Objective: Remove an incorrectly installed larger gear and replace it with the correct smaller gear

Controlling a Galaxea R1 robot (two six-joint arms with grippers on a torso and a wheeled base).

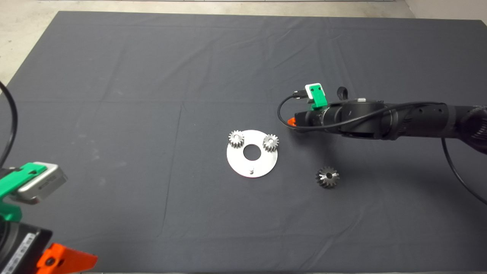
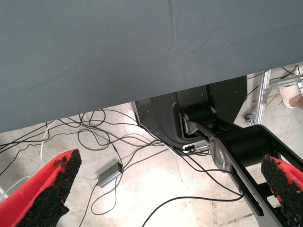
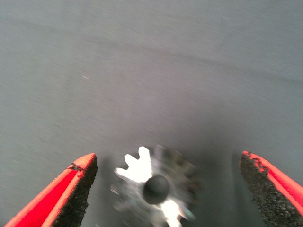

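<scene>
Right wrist view: gear (image 3: 156,187) between spread fingers (image 3: 78,189)

dark mat (image 1: 152,76) | pale concrete floor (image 1: 23,23) | loose cables (image 2: 104,137)

A: What sits between the right gripper (image 3: 168,189)'s fingers (image 3: 78,191)?
B: A blurred steel gear (image 3: 156,187) with a dark bore, on the mat (image 3: 151,71), nearer the seven o'clock finger; the jaws are spread wide.

larger gear (image 3: 156,187) steel, toothed, round centre hole, lying flat on mat. smaller gear (image 1: 327,177) dark-to-silvery, dark bore, tilted on mat, well apart.
</scene>
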